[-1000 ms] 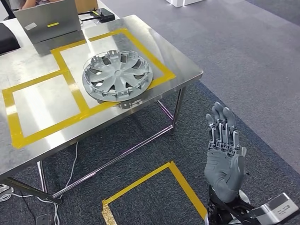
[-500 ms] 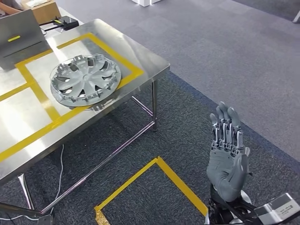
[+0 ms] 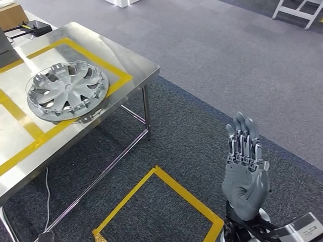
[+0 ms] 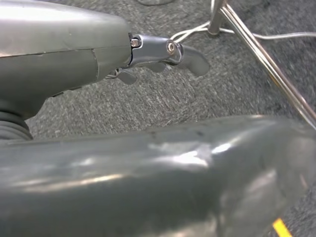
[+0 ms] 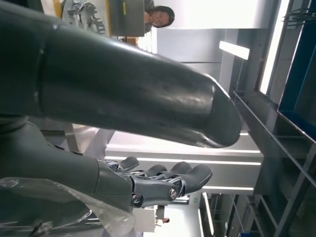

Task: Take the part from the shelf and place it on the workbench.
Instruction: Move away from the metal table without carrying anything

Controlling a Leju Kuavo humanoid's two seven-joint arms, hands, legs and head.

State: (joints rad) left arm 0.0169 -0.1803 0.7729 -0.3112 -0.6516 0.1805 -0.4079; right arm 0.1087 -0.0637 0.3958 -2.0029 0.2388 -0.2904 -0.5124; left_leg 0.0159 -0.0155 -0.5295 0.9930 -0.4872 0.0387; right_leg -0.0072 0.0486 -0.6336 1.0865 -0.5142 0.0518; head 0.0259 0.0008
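As the whole head view is swung rightward between earlier pictures and now, the shift is read as camera motion — not as motion of the things.
Part: the grey wheel cover (image 3: 67,90) is seen flat on the workbench (image 3: 125,63), inside the yellow tape frame (image 3: 100,56), at ten o'clock of the head view.
Right hand (image 3: 245,169): held raised at five o'clock, fingers straight and apart, nothing gripped.
Left hand (image 4: 111,52): hung low over carpet; fingers stretched out, nothing held.
Meaning: placement is judged done — the robot is being turned away.
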